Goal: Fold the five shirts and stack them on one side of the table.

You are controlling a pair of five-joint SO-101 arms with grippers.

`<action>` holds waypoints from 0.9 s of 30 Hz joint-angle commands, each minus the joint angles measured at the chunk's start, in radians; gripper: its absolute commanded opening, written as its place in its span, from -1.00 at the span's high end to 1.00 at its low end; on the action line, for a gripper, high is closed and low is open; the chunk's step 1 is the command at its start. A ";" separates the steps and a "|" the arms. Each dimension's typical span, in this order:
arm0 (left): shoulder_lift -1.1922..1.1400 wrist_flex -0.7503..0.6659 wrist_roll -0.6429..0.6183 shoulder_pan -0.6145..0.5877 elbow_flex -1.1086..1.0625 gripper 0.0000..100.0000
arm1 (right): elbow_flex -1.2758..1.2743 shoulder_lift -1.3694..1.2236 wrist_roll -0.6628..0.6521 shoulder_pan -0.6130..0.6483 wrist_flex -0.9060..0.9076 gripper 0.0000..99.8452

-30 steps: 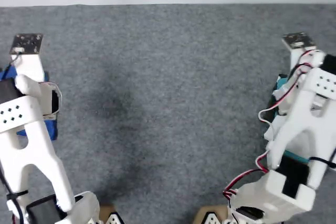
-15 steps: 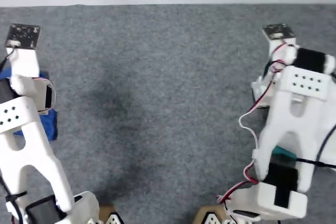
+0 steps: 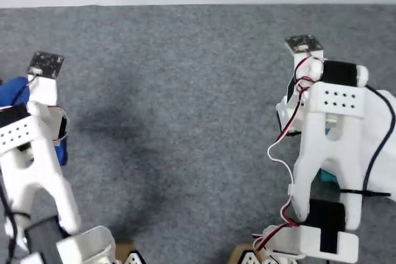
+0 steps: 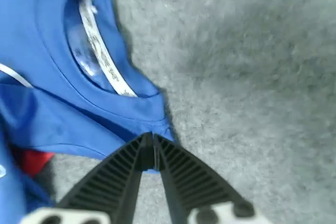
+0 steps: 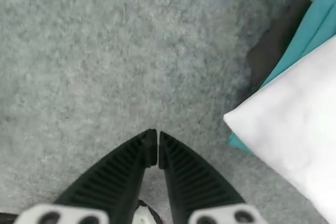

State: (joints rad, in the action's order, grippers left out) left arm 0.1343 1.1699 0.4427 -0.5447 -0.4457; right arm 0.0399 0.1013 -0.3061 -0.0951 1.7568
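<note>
The blue shirt (image 4: 63, 114) lies crumpled, the left gripper (image 4: 153, 142) coming down shut and empty above its edge, maybe to grasp it; the right gripper (image 5: 157, 135) hangs closed and empty.

shirt (image 3: 13, 89) at table (image 3: 185, 91) left edge, seemingly stacked shirts (image 5: 291, 108) at right

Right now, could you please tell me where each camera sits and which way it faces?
High view: overhead, down onto the table; left arm, right arm show.
Left wrist view: on that wrist, past the left gripper at the blue shirt.
Right wrist view: likewise, past the right gripper at the white shirt.
Shared, high and left wrist: blue shirt.
</note>
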 commanded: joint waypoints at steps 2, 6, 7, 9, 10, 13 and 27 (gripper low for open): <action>-0.203 -0.026 0.021 -0.055 0.131 0.99 | 0.005 0.071 -0.023 0.004 0.041 0.98; -0.393 0.051 0.057 -0.069 0.288 0.92 | 0.005 0.090 -0.023 0.004 0.041 0.98; -0.437 0.075 0.058 -0.069 0.329 0.86 | 0.003 0.094 -0.025 0.004 0.041 0.98; -0.523 0.114 0.055 -0.068 0.404 0.76 | 0.003 0.104 -0.025 0.004 0.041 0.98; -0.562 0.127 0.055 -0.066 0.438 0.73 | 0.003 0.108 -0.025 0.004 0.041 0.98; -0.660 0.189 0.060 -0.063 0.547 0.72 | 0.003 0.119 -0.025 0.004 0.041 0.98; -0.959 0.359 0.058 -0.074 0.914 0.99 | 0.003 0.124 -0.026 0.004 0.041 0.98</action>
State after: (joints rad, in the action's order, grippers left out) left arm -0.7848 1.5075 0.4964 -0.6107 0.3966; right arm 0.0384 0.1795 -0.3199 -0.0951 1.7568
